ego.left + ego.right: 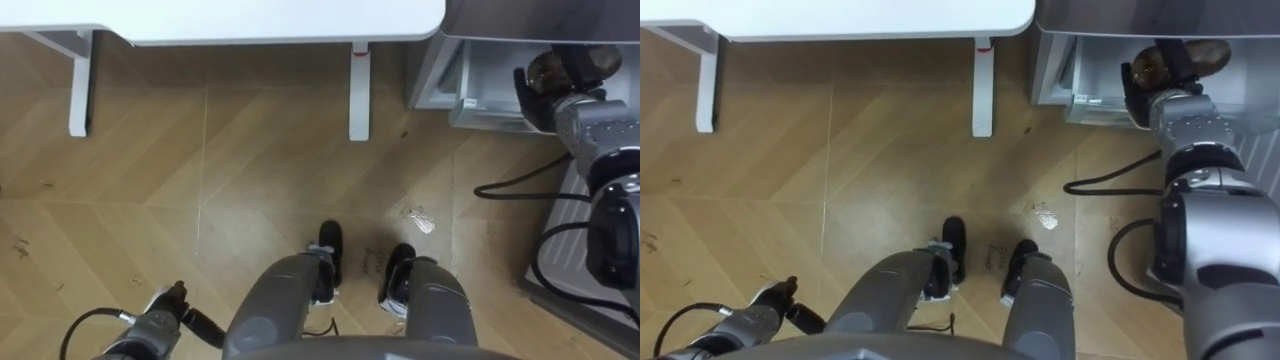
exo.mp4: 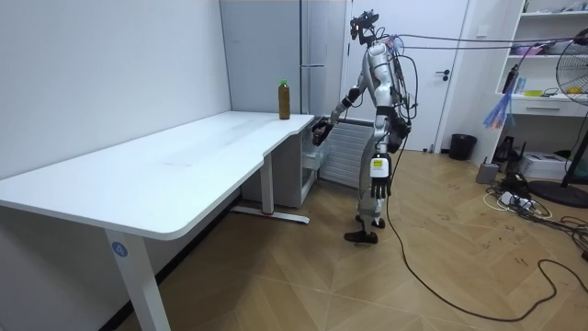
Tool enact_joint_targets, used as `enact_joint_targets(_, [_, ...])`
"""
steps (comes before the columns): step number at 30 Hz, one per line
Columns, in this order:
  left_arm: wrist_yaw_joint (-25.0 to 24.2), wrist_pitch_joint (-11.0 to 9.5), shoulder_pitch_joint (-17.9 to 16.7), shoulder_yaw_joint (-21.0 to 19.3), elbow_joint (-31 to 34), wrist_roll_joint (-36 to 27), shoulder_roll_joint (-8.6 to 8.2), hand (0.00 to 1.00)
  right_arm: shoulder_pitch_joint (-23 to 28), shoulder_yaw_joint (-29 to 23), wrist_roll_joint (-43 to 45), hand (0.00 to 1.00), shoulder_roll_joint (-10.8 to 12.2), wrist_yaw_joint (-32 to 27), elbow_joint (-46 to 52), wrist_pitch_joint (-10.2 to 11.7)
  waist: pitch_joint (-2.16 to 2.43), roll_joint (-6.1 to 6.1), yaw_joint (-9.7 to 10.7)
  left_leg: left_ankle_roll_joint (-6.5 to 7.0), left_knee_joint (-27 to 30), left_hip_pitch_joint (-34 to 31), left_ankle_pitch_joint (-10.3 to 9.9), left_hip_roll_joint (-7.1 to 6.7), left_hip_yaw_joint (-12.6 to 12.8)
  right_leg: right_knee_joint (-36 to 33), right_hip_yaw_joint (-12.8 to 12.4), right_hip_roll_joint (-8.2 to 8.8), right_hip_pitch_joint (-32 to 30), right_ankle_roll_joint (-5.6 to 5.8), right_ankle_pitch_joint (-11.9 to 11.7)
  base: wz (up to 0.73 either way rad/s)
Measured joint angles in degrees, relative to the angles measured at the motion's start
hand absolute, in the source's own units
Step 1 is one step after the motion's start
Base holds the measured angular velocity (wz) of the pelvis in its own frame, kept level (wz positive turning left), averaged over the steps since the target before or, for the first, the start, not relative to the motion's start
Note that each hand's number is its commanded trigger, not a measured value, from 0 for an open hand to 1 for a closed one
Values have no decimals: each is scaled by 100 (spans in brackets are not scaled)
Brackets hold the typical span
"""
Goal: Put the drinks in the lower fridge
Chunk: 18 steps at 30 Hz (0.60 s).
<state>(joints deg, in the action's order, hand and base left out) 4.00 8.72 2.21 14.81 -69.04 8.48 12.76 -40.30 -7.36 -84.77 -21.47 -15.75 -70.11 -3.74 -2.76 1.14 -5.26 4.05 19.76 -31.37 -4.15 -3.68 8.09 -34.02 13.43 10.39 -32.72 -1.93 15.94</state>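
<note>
My right hand reaches forward and to the right, its fingers opening round a dark brown drink bottle. It is releasing the bottle in the open lower fridge compartment, over its white inside. In the room view that hand is stretched toward the open lower part of the grey fridge. A second brown drink bottle with a green cap stands on the white table at the corner nearest the fridge. My left hand hangs low at my side, fingers relaxed and empty.
The white table's edge and its legs lie ahead of me, left of the fridge. Dark cables trail over the wooden floor at my right. I stand upright between the table end and the fridge.
</note>
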Motion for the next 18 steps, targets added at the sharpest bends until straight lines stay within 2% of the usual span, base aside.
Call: enact_joint_targets(18, [-2,1,-1,52,2,-5,0,0,0,152,-6,0,-57,-53,0,7,2,5,-8,0,12,-9,0,-3,-4,-29,7,9,-2,-6,6,0])
